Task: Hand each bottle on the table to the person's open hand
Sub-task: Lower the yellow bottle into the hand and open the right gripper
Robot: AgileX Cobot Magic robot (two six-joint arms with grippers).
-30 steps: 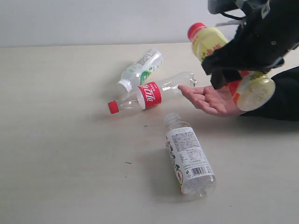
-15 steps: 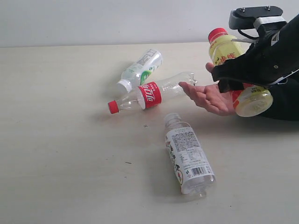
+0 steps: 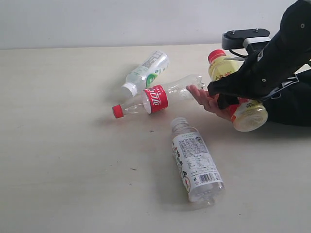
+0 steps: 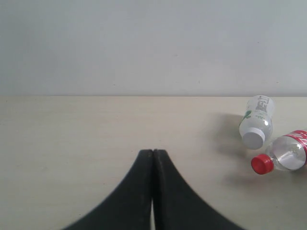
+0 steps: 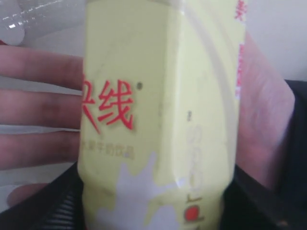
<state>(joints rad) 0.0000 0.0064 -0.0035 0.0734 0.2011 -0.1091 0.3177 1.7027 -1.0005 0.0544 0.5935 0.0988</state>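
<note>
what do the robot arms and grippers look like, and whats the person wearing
The right arm is wrapped in a loose black cover with a pale strap across it. A black bracket with a white block sits on top, next to a thin black cable. The left gripper has two black fingers that curve and taper to narrow tips. The person wears a black sleeve.

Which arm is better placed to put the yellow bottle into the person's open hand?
Right. The right pincer holds the yellow bottle directly over the open hand; the left pincer is shut, empty, and its view shows neither.
</note>
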